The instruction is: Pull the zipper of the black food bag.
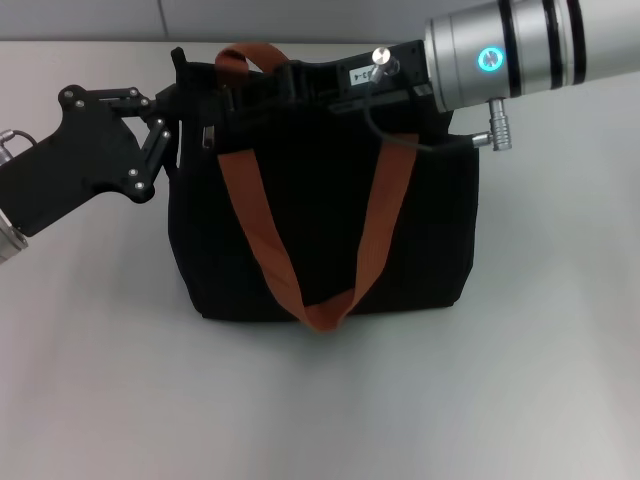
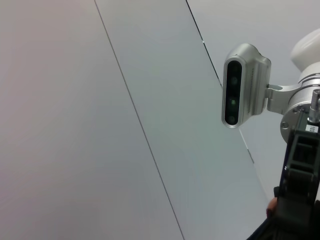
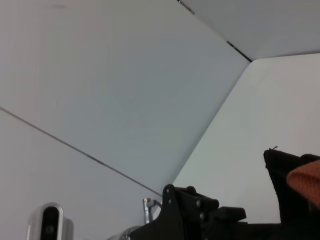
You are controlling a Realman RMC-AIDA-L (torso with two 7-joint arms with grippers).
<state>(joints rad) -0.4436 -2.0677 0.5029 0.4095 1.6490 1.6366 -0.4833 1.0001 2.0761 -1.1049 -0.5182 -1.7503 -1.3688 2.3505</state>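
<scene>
Closest to our head camera, at the upper right of the frame, our right arm's smooth silver cylinder with a glowing teal ring reaches in over the black food bag (image 1: 420, 240). Its right gripper (image 1: 300, 82) is a black blocky piece lying across the bag's top edge; we cannot tell how its fingers stand. At the left of the frame, our left gripper (image 1: 172, 110), matte black with bolted linkages, presses against the bag's upper left corner; its fingers, hard to see against the dark fabric, are nearly closed, gripping it.

We see the bag upright in the centre, boxy, soft black cloth, on a pale smooth table (image 1: 520, 400). Two rust-brown webbing straps (image 1: 262, 235) hang down its front and meet in a loop near the bottom. A small silver pull, the zipper (image 1: 209, 135), sits near the bag's upper left, just beside our left gripper.
</scene>
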